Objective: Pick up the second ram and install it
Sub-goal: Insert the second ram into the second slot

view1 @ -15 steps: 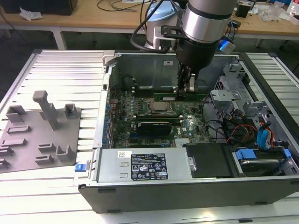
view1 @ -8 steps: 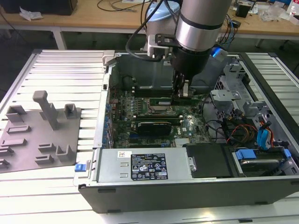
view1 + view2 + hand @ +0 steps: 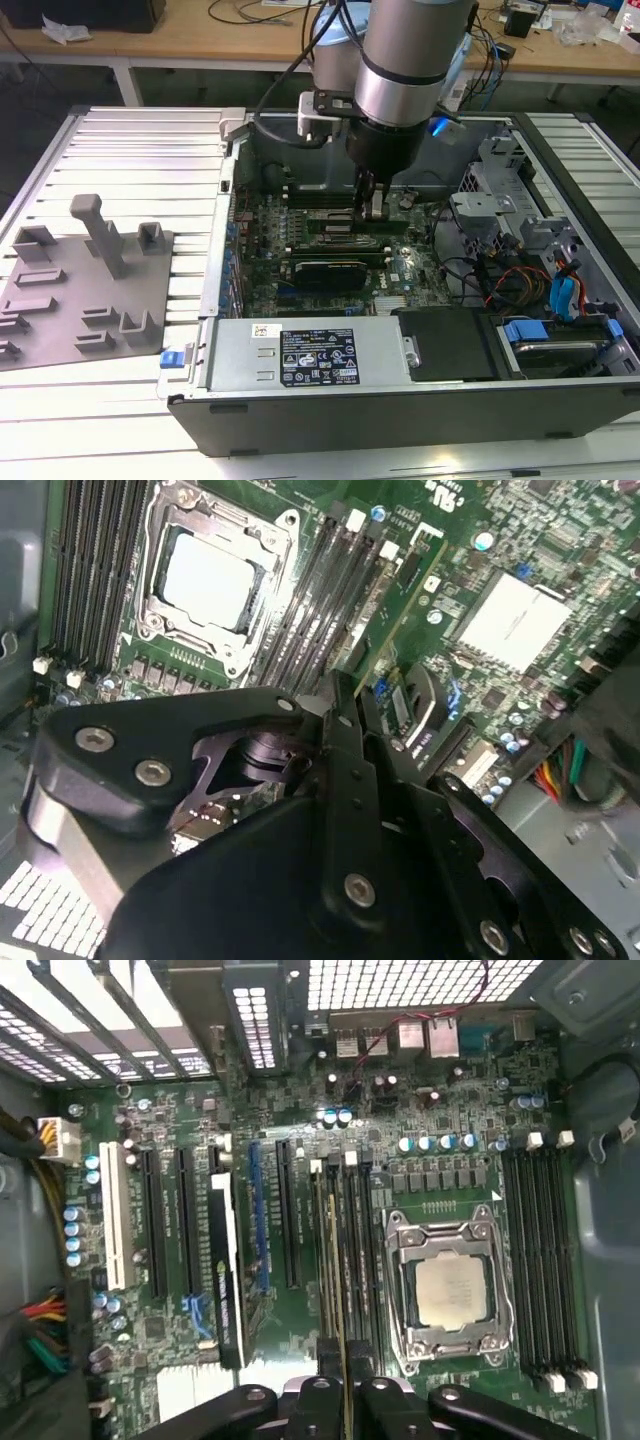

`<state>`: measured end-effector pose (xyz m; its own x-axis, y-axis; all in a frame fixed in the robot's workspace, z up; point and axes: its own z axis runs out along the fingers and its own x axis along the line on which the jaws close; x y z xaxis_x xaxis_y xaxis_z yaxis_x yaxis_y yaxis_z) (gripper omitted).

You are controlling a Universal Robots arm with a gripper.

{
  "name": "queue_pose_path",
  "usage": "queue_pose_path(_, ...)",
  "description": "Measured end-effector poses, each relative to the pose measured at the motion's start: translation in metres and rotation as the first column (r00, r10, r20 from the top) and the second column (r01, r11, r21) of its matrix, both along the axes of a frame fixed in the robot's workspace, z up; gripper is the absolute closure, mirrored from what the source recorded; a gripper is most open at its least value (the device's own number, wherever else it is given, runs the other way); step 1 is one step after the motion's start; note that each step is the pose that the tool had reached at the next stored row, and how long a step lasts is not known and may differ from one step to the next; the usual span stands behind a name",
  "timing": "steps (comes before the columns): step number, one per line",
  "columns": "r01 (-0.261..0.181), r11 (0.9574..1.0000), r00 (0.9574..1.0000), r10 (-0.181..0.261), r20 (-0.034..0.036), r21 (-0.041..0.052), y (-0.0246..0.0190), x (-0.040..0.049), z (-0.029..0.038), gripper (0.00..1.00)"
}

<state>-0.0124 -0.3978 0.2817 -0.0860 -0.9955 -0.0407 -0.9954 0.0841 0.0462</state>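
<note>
- Gripping the second ram (image 3: pixel 333 1260), a thin green stick seen edge-on, the gripper (image 3: pixel 344 1398) is closed on it.
- Sitting among black memory slots (image 3: pixel 352 1250), it is just beside the processor socket (image 3: pixel 450 1295).

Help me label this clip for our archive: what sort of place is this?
Probably a robotics lab or test workshop: an opened desktop computer case lies on a slatted metal table, a gray fixture tray beside it, and cluttered benches with cables behind.

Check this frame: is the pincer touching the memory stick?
Touching. In the first wrist view the pincer is closed on the memory stick, whose thin edge runs out from between its fingertips over the slots beside the processor socket.
</note>
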Motion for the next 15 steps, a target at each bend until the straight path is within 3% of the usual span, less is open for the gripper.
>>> queue_pose_path(2, 0.000, 1.0000, 1.0000, 0.000, 0.0000, -0.0001, 0.0012, -0.0021, -0.0039, 0.86)
queue_pose_path(8, 0.001, 1.0000, 1.0000, -0.001, 0.0000, -0.0002, 0.0114, -0.0154, -0.0274, 0.86)
queue_pose_path(15, 0.001, 1.0000, 1.0000, -0.001, -0.0005, -0.0002, 0.0137, -0.0158, -0.0454, 0.86)
